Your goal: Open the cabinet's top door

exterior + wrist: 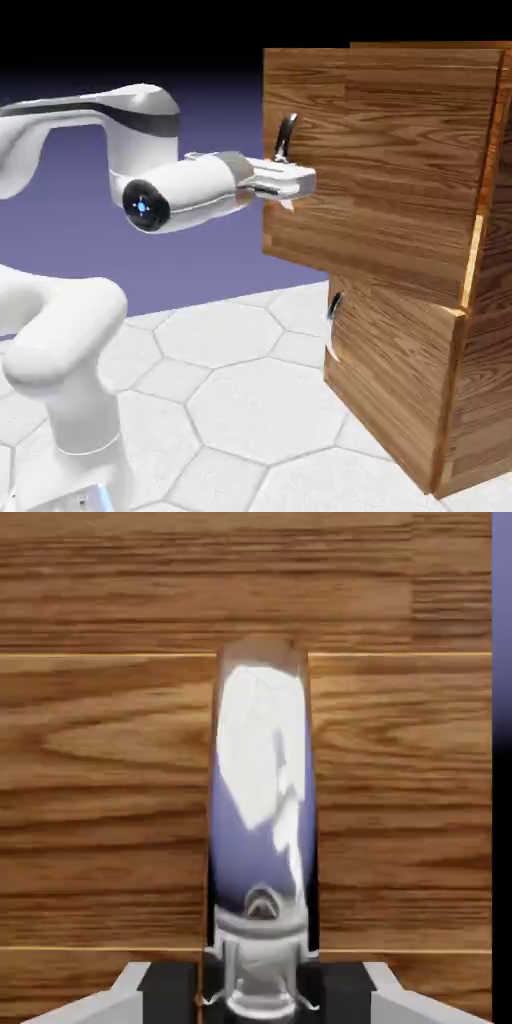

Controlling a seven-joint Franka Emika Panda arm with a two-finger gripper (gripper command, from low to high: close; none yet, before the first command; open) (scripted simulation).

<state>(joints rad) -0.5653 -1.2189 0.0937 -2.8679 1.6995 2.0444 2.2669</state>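
the cabinet (440, 330) is a tall box of reddish-brown wood grain, standing on the floor (240, 400) at its right side in the exterior view. its grain runs in long level bands, and pale yellow lines edge its panels. the floor is paved with pale grey hexagons.

the top door (390, 170) is the upper panel, roughly square. it stands swung out from the body, so its handle edge juts well past the lower door (400, 380), which lies back and flush. in the hand view the top door's wood (110, 762) fills nearly everything, with a thin strip of violet backdrop past its right edge.

the white arm (70, 300) rises at the lower left and reaches level to the right, toward the door's near edge.

the handle (286, 135) is a curved silver bar near that edge, rising above the hand. in the hand view it runs straight up the middle (262, 802), glossy and mirror-like, with a bolted foot at the bottom.

the gripper (292, 184) is pinched tight on the handle's lower part, its grey fingers (160, 990) flanking the foot. the lower door carries a like handle (335, 305), small and dark.
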